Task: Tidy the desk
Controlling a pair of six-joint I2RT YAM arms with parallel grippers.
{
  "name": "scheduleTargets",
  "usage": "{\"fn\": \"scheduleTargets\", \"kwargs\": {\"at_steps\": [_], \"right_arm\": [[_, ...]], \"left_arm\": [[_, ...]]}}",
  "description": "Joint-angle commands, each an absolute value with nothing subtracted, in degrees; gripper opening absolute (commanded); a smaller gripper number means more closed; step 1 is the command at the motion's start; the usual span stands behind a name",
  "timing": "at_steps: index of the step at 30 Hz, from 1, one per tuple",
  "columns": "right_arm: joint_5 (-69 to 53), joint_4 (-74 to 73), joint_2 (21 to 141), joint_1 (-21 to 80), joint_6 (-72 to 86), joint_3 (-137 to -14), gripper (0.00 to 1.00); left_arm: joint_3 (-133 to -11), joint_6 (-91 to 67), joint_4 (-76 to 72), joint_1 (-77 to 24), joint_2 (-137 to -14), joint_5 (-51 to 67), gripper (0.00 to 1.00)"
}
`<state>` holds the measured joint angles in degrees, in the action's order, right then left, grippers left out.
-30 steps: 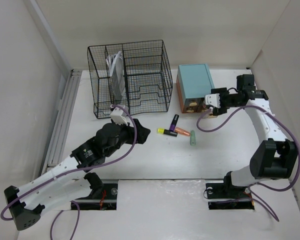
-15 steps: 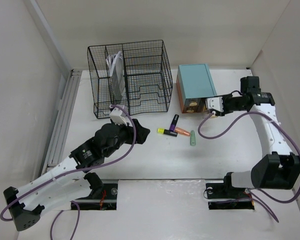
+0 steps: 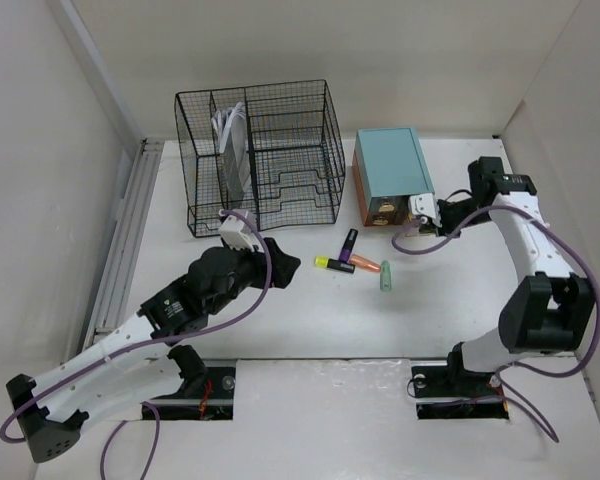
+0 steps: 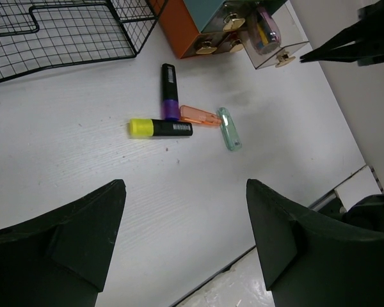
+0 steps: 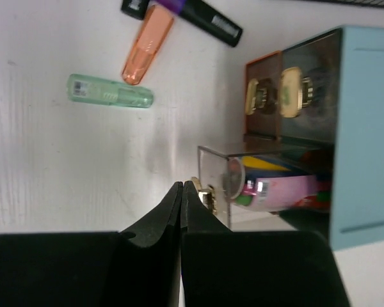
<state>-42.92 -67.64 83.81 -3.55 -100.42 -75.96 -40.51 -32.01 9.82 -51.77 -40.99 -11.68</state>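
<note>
The desk (image 3: pixel 310 320) lies flat and white under both arms, with walls at its left, far and right edges. We judge it rigid and fixed, nothing to lift, so the handling falls on what lies loose on it. Near its middle four pens cluster, touching or nearly so: a yellow-capped highlighter (image 4: pixel 160 128), a purple-banded highlighter (image 4: pixel 169 89), an orange highlighter (image 4: pixel 200 115) and a green highlighter (image 4: pixel 229 128). They look light, stiff and smooth, apt to roll, and we would pinch each across the barrel at mid-length.

The left gripper (image 4: pixel 184 192) hovers over them, jaws spread wide, grasping nothing. At the far side stand a black wire-mesh organizer (image 3: pixel 260 150) and a teal drawer box (image 3: pixel 390 165), whose clear drawer (image 5: pixel 212 169) is pulled out with pens inside. The right gripper (image 5: pixel 182 187) is clenched tight, its tips just beside the drawer's brass knob (image 5: pixel 205 195), and we see nothing between them. The drawer probably slides easily, so a push on its front near the knob should do.
</note>
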Motion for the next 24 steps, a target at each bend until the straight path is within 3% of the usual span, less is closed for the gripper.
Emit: {"fn": "scheduleTargets", "kwargs": {"at_steps": [1, 13, 24], "right_arm": [[-43.3, -72.1, 84.7, -3.0, -98.4, -75.7, 0.0], [-28.7, -38.0, 86.5, 5.3, -68.1, -69.8, 0.0], [-11.8, -20.8, 91.3, 11.9, -51.3, -71.5, 0.0]], "left_arm": [[-41.4, -31.4, 6.2, -52.1, -41.3, -9.9, 0.73], [-41.4, -31.9, 1.9, -52.1, -44.3, -7.6, 0.73], [-39.6, -32.4, 0.4, -52.1, -44.4, -6.6, 0.73]]}}
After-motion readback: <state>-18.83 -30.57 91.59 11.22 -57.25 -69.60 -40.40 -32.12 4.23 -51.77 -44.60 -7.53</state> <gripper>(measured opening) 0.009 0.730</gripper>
